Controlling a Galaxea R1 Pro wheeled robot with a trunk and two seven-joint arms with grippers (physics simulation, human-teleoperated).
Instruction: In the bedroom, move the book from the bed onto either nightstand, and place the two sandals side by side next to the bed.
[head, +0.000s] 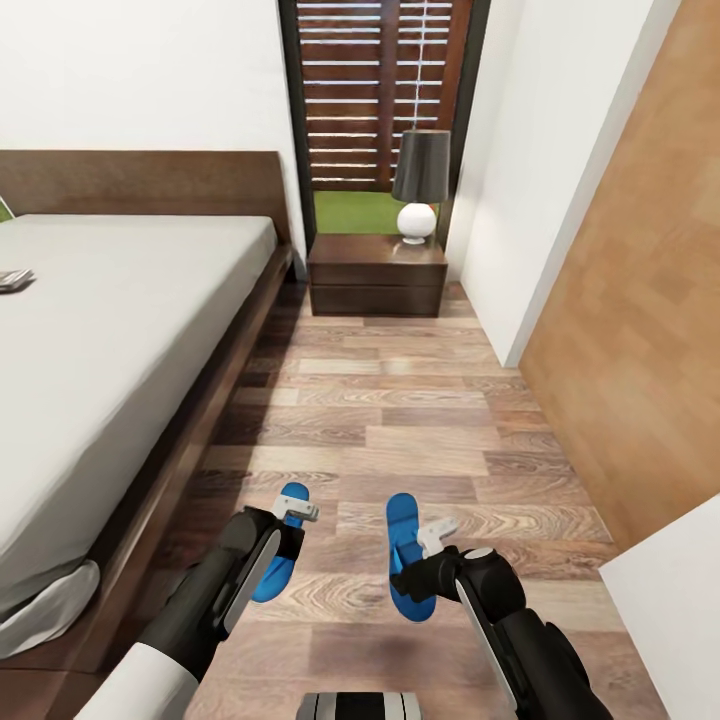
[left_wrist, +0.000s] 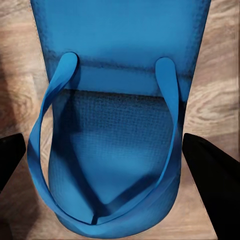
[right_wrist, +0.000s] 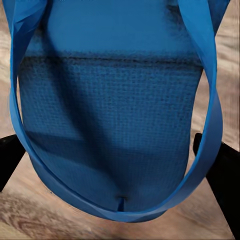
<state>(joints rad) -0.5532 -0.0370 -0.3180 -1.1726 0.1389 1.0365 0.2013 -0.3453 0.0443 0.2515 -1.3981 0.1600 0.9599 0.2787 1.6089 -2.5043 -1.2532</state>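
Two bright blue sandals hang above the wood floor beside the bed (head: 130, 330), roughly parallel and a little apart. My left gripper (head: 272, 560) holds the left sandal (head: 294, 494), and my right gripper (head: 415, 580) the right sandal (head: 402, 520). In each wrist view the black fingers (left_wrist: 210, 180) (right_wrist: 220, 185) stand wide apart on either side of a sandal (left_wrist: 115, 150) (right_wrist: 110, 125), against its edges. The book (head: 12, 280) lies on the mattress at the far left. A dark nightstand (head: 377, 272) stands at the head of the bed.
A lamp (head: 419, 185) with a dark shade and white base stands on the nightstand. A white wall corner and a wooden panel (head: 640, 330) close in the right side, leaving a narrow strip of floor (head: 400, 400). A slatted blind hangs behind the nightstand.
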